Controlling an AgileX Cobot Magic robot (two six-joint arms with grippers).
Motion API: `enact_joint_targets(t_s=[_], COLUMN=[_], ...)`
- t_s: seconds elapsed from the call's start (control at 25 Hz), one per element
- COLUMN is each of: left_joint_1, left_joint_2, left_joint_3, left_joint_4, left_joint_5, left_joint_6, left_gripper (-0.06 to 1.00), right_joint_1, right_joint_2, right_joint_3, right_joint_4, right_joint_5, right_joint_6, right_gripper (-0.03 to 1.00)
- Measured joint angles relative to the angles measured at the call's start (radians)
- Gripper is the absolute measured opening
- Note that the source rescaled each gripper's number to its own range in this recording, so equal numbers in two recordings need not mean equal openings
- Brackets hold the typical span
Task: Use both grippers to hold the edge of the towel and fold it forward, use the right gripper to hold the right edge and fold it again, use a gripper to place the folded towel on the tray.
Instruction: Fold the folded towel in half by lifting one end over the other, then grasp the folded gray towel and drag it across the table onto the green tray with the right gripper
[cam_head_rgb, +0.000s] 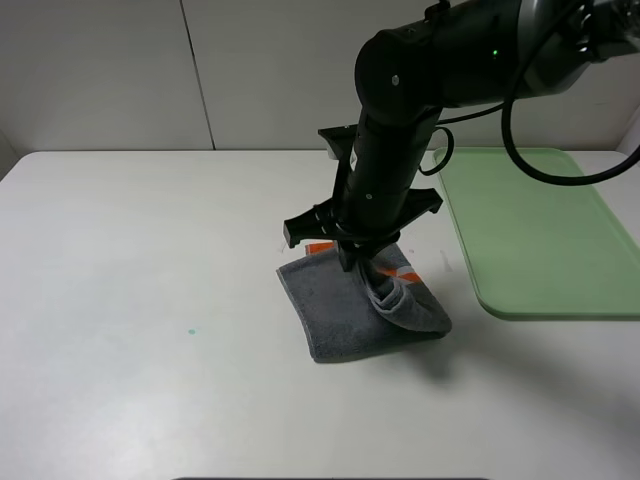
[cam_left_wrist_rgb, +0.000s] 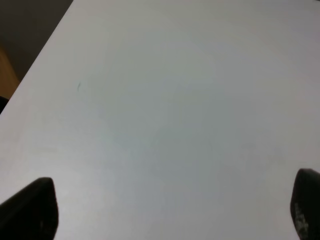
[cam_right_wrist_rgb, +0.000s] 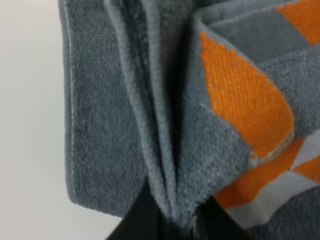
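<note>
The towel (cam_head_rgb: 340, 320) lies folded on the white table, dark grey with orange-and-white bands showing at its far side. One side of it bunches up under my right gripper (cam_head_rgb: 362, 265), which points straight down from the big black arm. In the right wrist view, several layers of the towel (cam_right_wrist_rgb: 100, 125) with their pale hems (cam_right_wrist_rgb: 152, 100) are pinched between the gripper (cam_right_wrist_rgb: 177, 220), whose black fingers (cam_right_wrist_rgb: 140, 220) press on either side. The pale green tray (cam_head_rgb: 540, 230) lies to the right, apart from the towel. My left gripper (cam_left_wrist_rgb: 172, 210) is open over bare table, holding nothing.
The white table (cam_head_rgb: 150, 280) stretches left of the towel, with a tiny green speck (cam_head_rgb: 190, 332) on it. A pale wall stands behind the table. The left arm does not show in the exterior high view.
</note>
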Motion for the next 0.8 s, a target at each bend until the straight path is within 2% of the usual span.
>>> enact_joint_targets(t_s=[0.04, 0.12, 0.16, 0.24, 0.48, 0.8], left_joint_1=[0.0, 0.0, 0.0, 0.0, 0.0, 0.0], left_joint_2=[0.0, 0.0, 0.0, 0.0, 0.0, 0.0], left_joint_3=[0.0, 0.0, 0.0, 0.0, 0.0, 0.0], left_joint_4=[0.0, 0.0, 0.0, 0.0, 0.0, 0.0], left_joint_5=[0.0, 0.0, 0.0, 0.0, 0.0, 0.0], left_joint_6=[0.0, 0.0, 0.0, 0.0, 0.0, 0.0], left_gripper=[0.93, 0.93, 0.93, 0.93, 0.93, 0.93], right_joint_1=[0.0, 0.0, 0.0, 0.0, 0.0, -0.007], right_joint_2=[0.0, 0.0, 0.0, 0.0, 0.0, 0.0], right_joint_3=[0.0, 0.0, 0.0, 0.0, 0.0, 0.0], right_joint_4=[0.018, 0.061, 0.083, 0.119, 0.116, -0.015], right_joint_5=[-0.015, -0.048, -0.065, -0.093, -0.105, -0.035], right_joint_6=[0.0, 0.0, 0.0, -0.006, -0.046, -0.126], right_gripper=[0.38, 0.76, 0.86, 0.95, 1.0, 1.0])
